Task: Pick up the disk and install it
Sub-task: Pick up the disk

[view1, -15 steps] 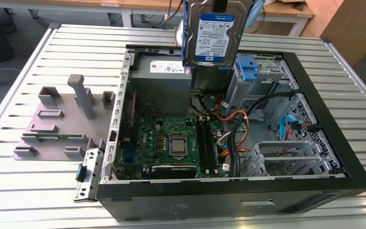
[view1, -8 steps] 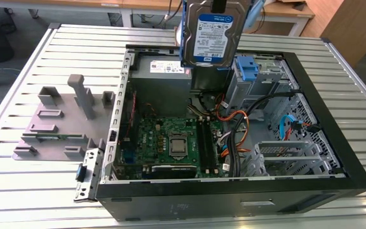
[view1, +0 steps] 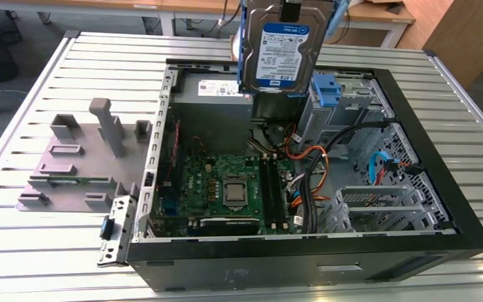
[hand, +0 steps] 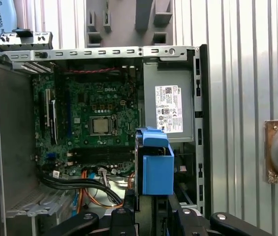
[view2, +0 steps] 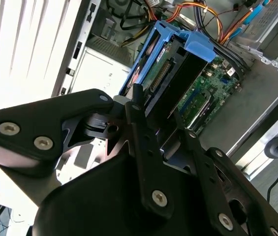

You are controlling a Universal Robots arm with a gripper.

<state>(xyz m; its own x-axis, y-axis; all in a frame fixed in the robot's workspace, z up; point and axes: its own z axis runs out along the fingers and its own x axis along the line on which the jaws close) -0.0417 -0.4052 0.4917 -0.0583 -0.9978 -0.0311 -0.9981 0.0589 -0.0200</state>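
The gripper is clenched on the disk and holds it in the air over the far part of an open computer case. In the exterior view the disk hangs upright, its white-and-blue label facing the camera and its blue frame showing along the side edges. In the second wrist view the gripper has one black finger on each broad face of the disk. In the first wrist view the disk is seen edge-on, just ahead of the gripper.

The case lies on its side on a slatted metal desk with its inside open to view. A green motherboard fills the near-left part of the case as the exterior view shows it. A grey power supply box with a white sticker sits at the far side, partly behind the disk. Orange and black cables run between them. A blue bracket sits in the metal bay just to the exterior view's right of the disk.

A grey stand with upright posts rests on the desk outside the case, on the exterior view's left.
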